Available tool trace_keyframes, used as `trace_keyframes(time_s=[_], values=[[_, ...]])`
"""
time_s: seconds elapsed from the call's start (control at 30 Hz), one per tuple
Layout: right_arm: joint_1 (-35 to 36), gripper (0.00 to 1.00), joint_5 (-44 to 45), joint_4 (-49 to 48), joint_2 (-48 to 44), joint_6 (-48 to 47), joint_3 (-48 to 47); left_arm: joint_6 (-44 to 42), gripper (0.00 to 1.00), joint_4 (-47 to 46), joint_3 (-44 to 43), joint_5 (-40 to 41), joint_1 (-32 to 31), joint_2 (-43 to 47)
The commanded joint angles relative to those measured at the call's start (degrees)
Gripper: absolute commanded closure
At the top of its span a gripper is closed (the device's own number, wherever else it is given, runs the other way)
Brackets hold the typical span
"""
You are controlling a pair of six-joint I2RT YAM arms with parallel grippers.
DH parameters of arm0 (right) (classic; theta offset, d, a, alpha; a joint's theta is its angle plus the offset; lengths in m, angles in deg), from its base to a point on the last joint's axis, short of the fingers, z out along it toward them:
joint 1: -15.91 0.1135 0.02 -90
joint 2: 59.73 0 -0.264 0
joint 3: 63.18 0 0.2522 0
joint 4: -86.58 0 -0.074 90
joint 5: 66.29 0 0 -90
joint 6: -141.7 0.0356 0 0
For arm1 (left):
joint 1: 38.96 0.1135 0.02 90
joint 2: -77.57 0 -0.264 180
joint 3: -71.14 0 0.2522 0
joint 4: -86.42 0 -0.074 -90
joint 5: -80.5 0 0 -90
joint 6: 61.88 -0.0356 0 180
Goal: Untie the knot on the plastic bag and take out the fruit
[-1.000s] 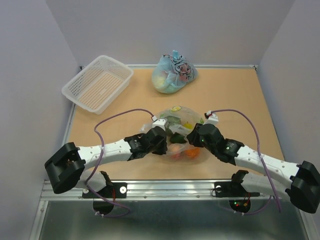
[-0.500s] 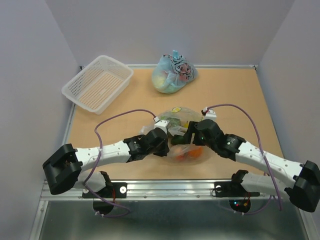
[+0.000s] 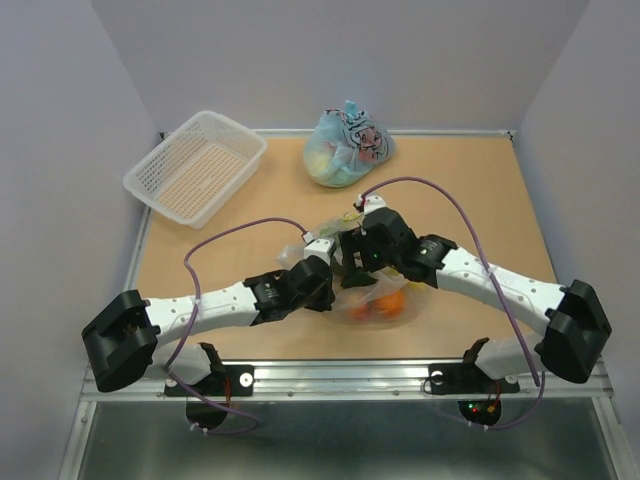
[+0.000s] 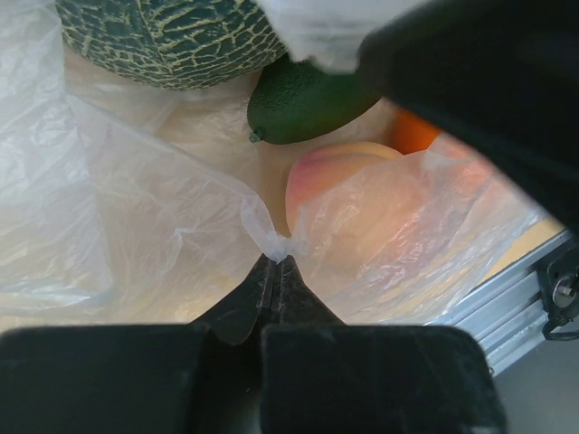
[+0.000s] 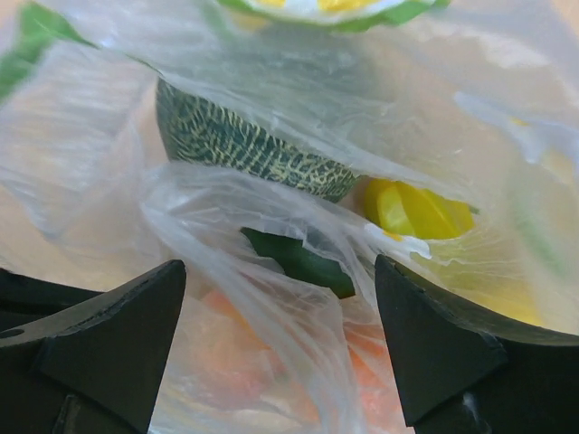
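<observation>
The clear plastic bag (image 3: 392, 306) lies at the table's near middle with the fruit inside. My left gripper (image 3: 328, 291) is at its left side, shut on a pinch of the bag's film (image 4: 274, 246). Past that pinch I see the green melon (image 4: 172, 41), the dark green avocado-like piece (image 4: 308, 99), the peach (image 4: 353, 199) and the orange (image 4: 414, 134). My right gripper (image 3: 352, 264) hangs open over the bag's middle, jaws wide apart astride a fold of film (image 5: 271, 298). Below it are the melon (image 5: 244, 145), a lemon (image 5: 416, 208) and the avocado-like piece (image 5: 298, 258).
A white mesh basket (image 3: 195, 165) stands at the far left. A light-blue bag with cartoon print (image 3: 347, 148) sits at the far middle. A metal rail (image 3: 350, 375) runs along the table's near edge. Grey walls close three sides.
My right arm has swung left and forward, its gripper going from the bag's right side to over its middle. The left gripper keeps its pinch and has barely shifted.
</observation>
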Motion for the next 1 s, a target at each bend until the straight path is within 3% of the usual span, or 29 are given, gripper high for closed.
trace_keyframes(time_s=[0.0,0.1,0.13,0.17,0.27,0.47,0.6,0.97], values=[[-0.1,0.11,-3.2,2.2,2.7,-5.5,-3.5,1.0,1.00,0.5,-0.1,2.1,-0.4,1.5],[0.0,0.38,-1.3,2.9,3.3,-5.7,-4.2,1.8,1.00,0.8,-0.1,3.6,-0.4,1.4],[0.1,0.63,-0.2,3.0,2.9,-5.4,-4.5,2.3,1.00,1.0,-0.2,4.1,-0.4,1.3],[0.1,0.74,2.1,3.5,1.9,-4.2,-4.8,2.5,1.00,1.1,-0.3,4.6,-0.4,1.1],[0.1,0.92,7.1,5.8,-3.7,0.0,-5.8,3.3,1.00,2.1,-1.3,5.9,-0.4,0.4],[0.0,0.97,13.6,14.4,-18.3,15.5,-0.5,4.6,1.00,3.6,-2.9,7.4,-0.4,-0.5],[0.0,0.98,13.8,17.5,-25.5,28.7,9.5,5.6,1.00,4.0,-3.6,8.7,-0.2,-0.5],[0.1,0.99,9.0,20.4,-30.2,44.3,27.4,1.8,1.00,3.2,-2.4,5.7,-0.2,7.4]])
